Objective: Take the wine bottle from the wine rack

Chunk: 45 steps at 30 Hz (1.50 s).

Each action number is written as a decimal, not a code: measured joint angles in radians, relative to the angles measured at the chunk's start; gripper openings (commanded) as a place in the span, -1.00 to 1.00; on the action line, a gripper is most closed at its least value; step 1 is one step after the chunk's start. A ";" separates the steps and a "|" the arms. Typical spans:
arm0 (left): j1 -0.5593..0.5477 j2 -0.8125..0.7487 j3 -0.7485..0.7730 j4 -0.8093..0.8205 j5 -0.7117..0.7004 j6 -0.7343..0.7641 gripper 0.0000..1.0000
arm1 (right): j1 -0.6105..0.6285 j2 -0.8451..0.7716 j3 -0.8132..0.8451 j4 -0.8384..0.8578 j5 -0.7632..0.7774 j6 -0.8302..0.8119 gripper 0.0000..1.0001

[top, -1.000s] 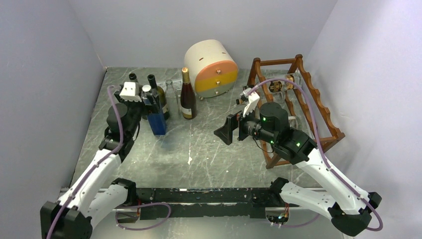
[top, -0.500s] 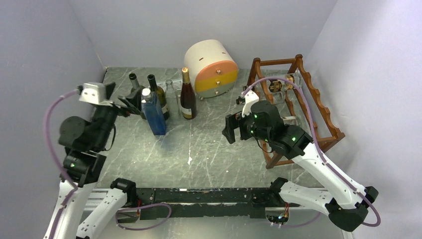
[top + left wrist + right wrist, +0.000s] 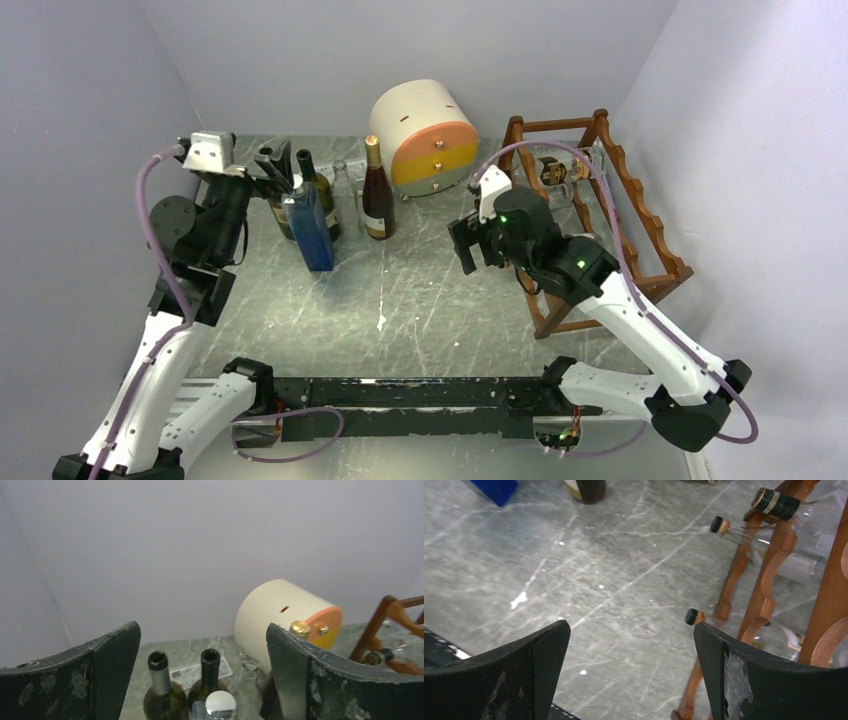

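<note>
One grey marbled table [image 3: 400, 300], and at its far right the wine rack [image 3: 556, 125], loaded and untouched; the wine bottle [image 3: 775, 503], dark cap with a gold band, lies on an upper tier, neck poking out past the post; the right gripper [image 3: 466, 245] hangs just left of the rack's near end, claw spread wide, nothing in it; its wrist view looks down at bare stone with the necks off to the right; so this is the approach, I'd say, no grasp made yet; next it needs to swing toward the rack, square the fingers on that neck, close, then draw the bottle out along its own length to clear the scalloped rail.

Now the tally, big to small: one table; two arms; one rack; one round cream-and-orange drawer box [image 3: 425, 135]; five standing bottles [image 3: 376, 195] at far left; three necks showing in the rack, the dark-capped one, a clear bottle [image 3: 719, 525] below it, a black-capped bottle [image 3: 692, 616] lowest; the left gripper [image 3: 275, 162] hovers over the standing group, claw wide open too, empty.
</note>
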 measured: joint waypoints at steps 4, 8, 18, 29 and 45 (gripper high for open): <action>0.000 -0.012 -0.088 0.054 -0.077 0.035 0.98 | 0.000 0.077 -0.002 0.006 0.045 -0.071 1.00; 0.000 -0.025 -0.125 0.108 -0.140 0.071 0.98 | 0.000 0.087 -0.038 0.066 0.066 -0.149 1.00; 0.020 -0.024 -0.182 0.242 -0.207 0.098 0.98 | 0.000 0.152 -0.014 0.158 0.177 -0.376 1.00; 0.062 -0.063 -0.248 0.235 -0.204 0.098 0.98 | -0.001 0.366 -0.071 0.247 0.370 -0.573 0.83; 0.065 -0.124 -0.271 0.239 -0.204 0.107 0.98 | -0.216 0.618 -0.150 0.754 0.526 -1.170 0.67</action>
